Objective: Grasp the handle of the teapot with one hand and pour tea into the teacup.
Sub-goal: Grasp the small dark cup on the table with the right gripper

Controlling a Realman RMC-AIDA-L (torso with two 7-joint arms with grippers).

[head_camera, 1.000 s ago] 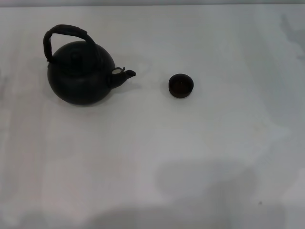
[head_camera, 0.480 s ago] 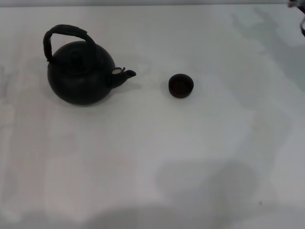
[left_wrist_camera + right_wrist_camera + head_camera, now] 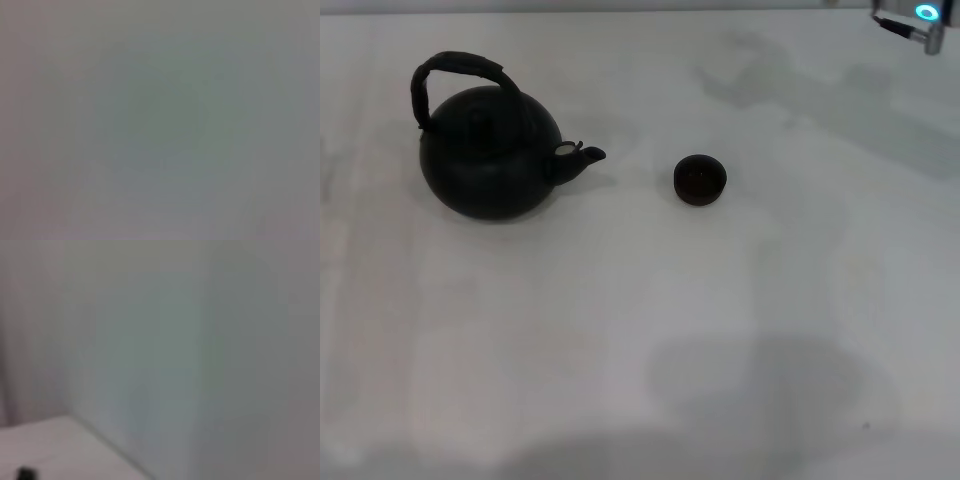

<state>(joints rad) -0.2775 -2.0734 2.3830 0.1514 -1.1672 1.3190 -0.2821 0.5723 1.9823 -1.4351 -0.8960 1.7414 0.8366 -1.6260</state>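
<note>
Reaching has barely begun: right arm enters far from the teapot

Standing on the white table (image 3: 640,330), the large round matte black teapot (image 3: 490,155) is upright, its short stubby spout aimed at the tiny dark brown-black handleless teacup (image 3: 700,180). The cup sits well apart from the spout tip, on the spout side of the pot, roughly level with it. The thick black arched handle (image 3: 455,68) loops over the top of the teapot, its arch running in line with the spout, so a grasp would have to close across that line.

A small metal part of the right arm, showing a lit blue ring, appears at the edge of the head view, far beyond the teacup on the side away from the teapot. The right hand itself is only faintly seen, but it is open. The right wrist view shows only blurred pale surfaces and a dark speck at its edge, too unclear to name. The left hand is out of sight; its wrist view shows plain grey.

Judging from this, nothing is grasped yet. The teapot lies on the robot's left, so the visible right arm must cross past the teacup to reach the handle
</note>
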